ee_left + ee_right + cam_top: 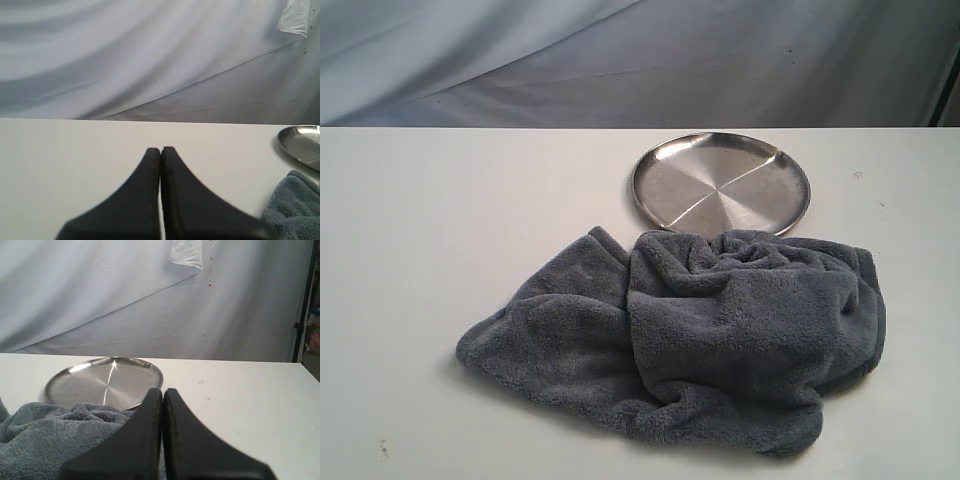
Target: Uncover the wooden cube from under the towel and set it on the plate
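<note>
A fluffy blue-grey towel (690,335) lies bunched on the white table (440,220), with its highest mound on the right side. The wooden cube is hidden. Just behind the towel sits the round silver plate (720,182), with nothing on it. Neither gripper appears in the exterior view. My left gripper (160,150) is shut and holds nothing; it hangs over bare table, with the towel (292,210) and the plate (302,142) off to one side. My right gripper (163,391) is also shut and holds nothing, well above the table beside the towel (45,437) and in front of the plate (102,382).
A creased white cloth backdrop (640,60) hangs behind the table's far edge. Bare table surface (250,405) stretches to the left of the towel and to the right of the plate.
</note>
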